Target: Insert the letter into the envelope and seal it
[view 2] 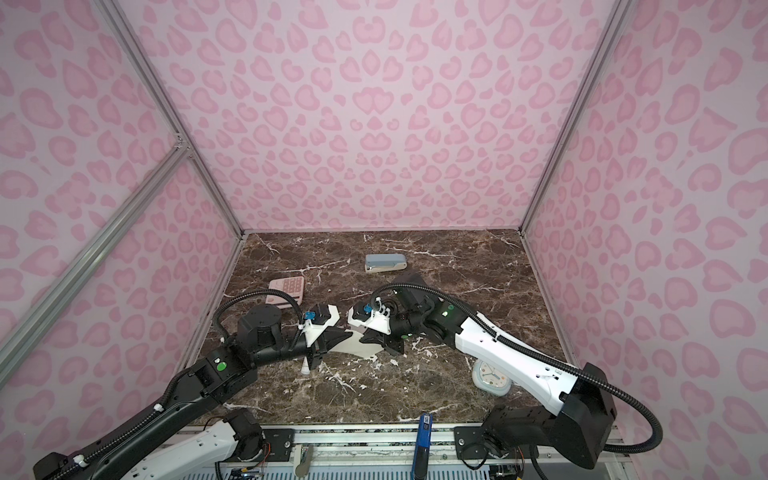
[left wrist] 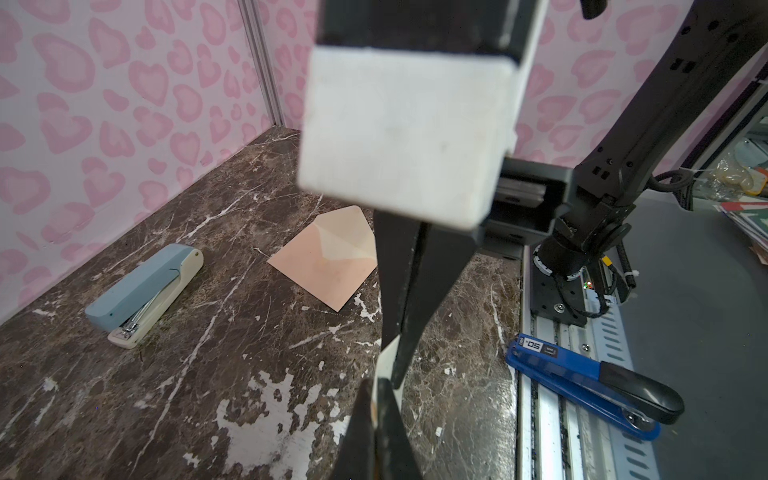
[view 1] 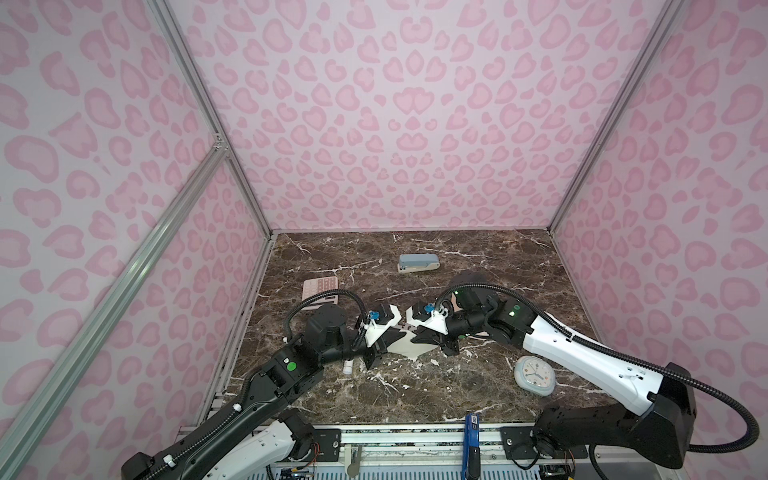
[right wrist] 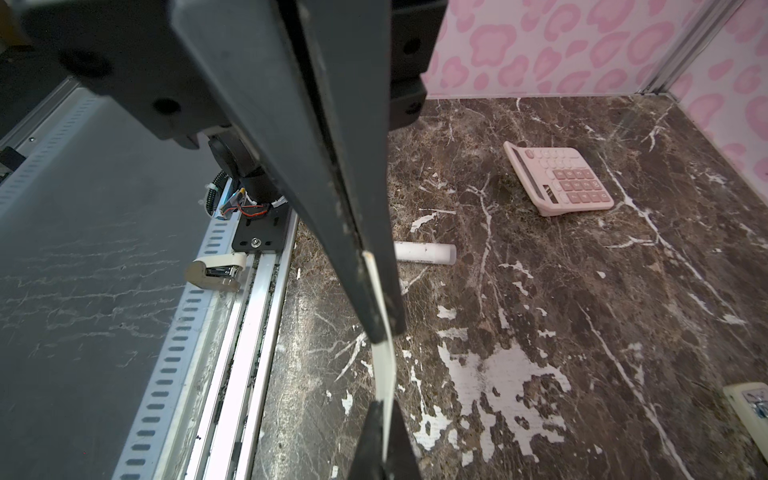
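A pink calculator (view 1: 320, 291) sits at the left, with a white glue stick (view 1: 348, 366) nearer. Just right of the stick, the left gripper (left wrist: 376, 390) pinches one edge of the letter (view 1: 405, 347), a pale cream sheet held above the table; its print is too small to read. The right gripper (right wrist: 384, 332) clamps the opposite edge. The peach envelope (left wrist: 328, 257), its paler flap showing, lies flat under the right arm. A clock (view 1: 535, 375) rests near right and a stapler (view 1: 417, 263) far centre. The brown marble table (view 1: 415, 399) is bare in front. Pink spotted walls (view 1: 395, 124) enclose three sides.
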Controlling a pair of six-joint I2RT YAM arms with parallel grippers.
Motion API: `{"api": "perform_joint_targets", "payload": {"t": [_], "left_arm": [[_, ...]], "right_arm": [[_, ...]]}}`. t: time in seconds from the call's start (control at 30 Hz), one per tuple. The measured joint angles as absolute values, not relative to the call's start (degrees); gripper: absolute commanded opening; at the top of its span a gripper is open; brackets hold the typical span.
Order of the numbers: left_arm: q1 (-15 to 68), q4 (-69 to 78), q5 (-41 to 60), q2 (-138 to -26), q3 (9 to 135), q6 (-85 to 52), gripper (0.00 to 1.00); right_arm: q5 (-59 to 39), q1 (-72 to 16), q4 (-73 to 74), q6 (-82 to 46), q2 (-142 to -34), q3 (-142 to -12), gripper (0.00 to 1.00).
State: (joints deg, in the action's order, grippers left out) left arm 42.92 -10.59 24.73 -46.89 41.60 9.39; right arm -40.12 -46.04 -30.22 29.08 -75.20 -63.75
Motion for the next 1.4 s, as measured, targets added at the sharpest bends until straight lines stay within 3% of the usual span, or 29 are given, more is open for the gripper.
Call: {"api": "perform_joint_targets", "payload": {"t": [0.07, 0.17, 0.33, 0.4, 0.57, 0.63, 0.83, 1.4], "left_arm": [[42.9, -10.5, 24.8, -46.8, 41.6, 9.4, 0.05], [42.9, -10.3, 23.7, -45.6, 41.6, 9.0, 0.05], [42.9, -9.4, 20.3, -42.3, 40.9, 9.1, 0.04], [43.0, -9.4, 19.9, -41.5, 40.6, 9.1, 0.04], [42.9, -9.3, 18.4, -40.9, 40.5, 9.0, 0.04], [42.9, -9.3, 17.6, -41.0, 40.5, 9.0, 0.04], [42.9, -9.1, 11.0, -41.2, 40.5, 6.0, 0.04], [39.3, 2.1, -14.4, -47.3, 35.1, -28.1, 0.04]], "right_arm": [[-40.1, -45.7, -30.0, 28.9, -75.0, -63.4, 0.17], [-40.2, -44.8, -29.9, 28.9, -74.3, -62.9, 0.17], [-40.1, -42.6, -29.7, 28.9, -73.0, -61.4, 0.0], [-40.1, -42.2, -29.4, 28.6, -72.6, -61.1, 0.0], [-39.5, -41.5, -29.1, 28.6, -72.1, -60.5, 0.11], [-39.0, -41.5, -29.0, 28.6, -72.1, -60.4, 0.24], [-34.0, -40.7, -26.6, 25.2, -71.1, -59.5, 0.41], [-20.4, -34.7, -10.1, -0.7, -68.4, -54.1, 0.44]]}}
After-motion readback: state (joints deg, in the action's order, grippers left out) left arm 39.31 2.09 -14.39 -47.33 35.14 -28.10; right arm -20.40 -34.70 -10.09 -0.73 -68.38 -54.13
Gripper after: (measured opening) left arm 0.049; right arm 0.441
